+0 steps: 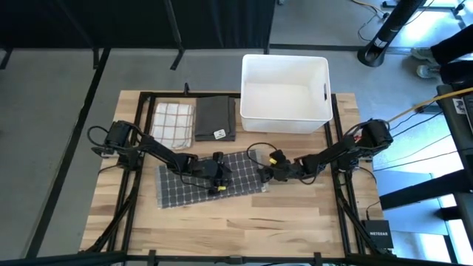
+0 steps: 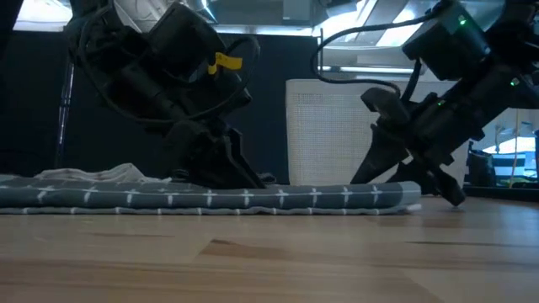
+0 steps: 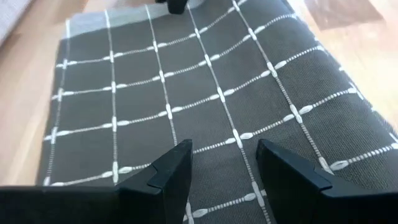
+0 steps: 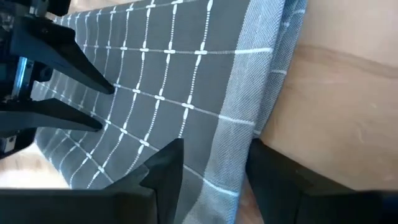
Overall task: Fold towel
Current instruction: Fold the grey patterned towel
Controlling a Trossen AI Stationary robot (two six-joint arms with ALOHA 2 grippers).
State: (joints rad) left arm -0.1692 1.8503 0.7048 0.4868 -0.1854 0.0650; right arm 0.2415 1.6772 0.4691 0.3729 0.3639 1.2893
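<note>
On the wooden table [image 1: 295,214], a grey checked towel [image 1: 177,188] lies flat.

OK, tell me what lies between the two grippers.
In the high view, only the grid-patterned grey towel lies between the left gripper and the right gripper; nothing else.

Near half of the table [image 1: 244,222] is bare wood, open for passing. Far side is blocked by the white bin [image 1: 285,92] and two folded cloths [image 1: 196,118] beside it. Mid-table, the grey towel [image 1: 177,185] lies flat with the left tool [image 1: 219,179] and right tool [image 1: 264,174] low over it, near each other.
</note>
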